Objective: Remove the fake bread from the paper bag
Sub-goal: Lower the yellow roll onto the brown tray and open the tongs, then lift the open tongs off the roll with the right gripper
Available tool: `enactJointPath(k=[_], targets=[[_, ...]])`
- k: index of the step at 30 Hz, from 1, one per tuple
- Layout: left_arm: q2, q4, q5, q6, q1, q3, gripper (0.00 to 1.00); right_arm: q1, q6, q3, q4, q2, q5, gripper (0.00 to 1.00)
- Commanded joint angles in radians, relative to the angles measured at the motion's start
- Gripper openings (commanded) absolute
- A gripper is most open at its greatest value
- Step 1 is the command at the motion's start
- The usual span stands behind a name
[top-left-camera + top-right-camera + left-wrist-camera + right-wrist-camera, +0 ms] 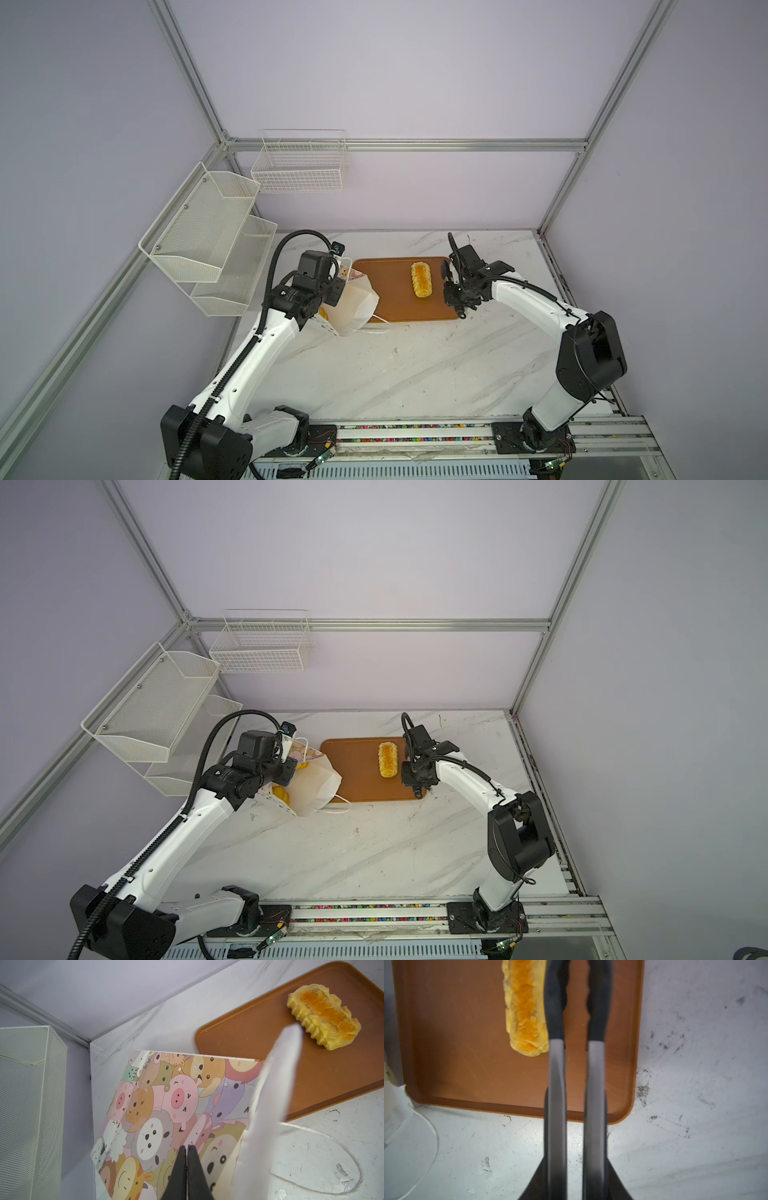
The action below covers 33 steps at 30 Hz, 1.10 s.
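With left gripper (187,1148) pinched shut on paper bag (357,305) rim, right gripper (576,1101) clamping empty tongs (556,1064) beside long roll (421,279) on tray (374,291), more fake bread (281,793) inside bag: probable danger of tearing or tipping bag by pushing tongs in too steeply.

Robot lab cell, aluminium frame (407,145), plain lilac wall panels (395,75), arms (249,365) on a base rail (415,434)

paper bag (357,303) over tray (390,299) edge, tray open around fake bread (422,279)
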Motion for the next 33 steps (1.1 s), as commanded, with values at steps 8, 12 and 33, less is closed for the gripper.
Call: enactJointPath(k=[8, 12, 33], targets=[[-0.034, 0.014, 0.01, -0.016, 0.012, 0.113, 0.0, -0.01, -0.049, -0.037, 0.055, 0.081, -0.053, 0.13], [-0.031, 0.01, 0.009, -0.011, 0.013, 0.117, 0.0, 0.01, -0.04, -0.036, 0.08, 0.107, -0.078, 0.11], [-0.028, 0.006, 0.006, -0.004, 0.025, 0.117, 0.0, 0.144, -0.019, 0.129, 0.084, 0.185, -0.114, 0.09]])
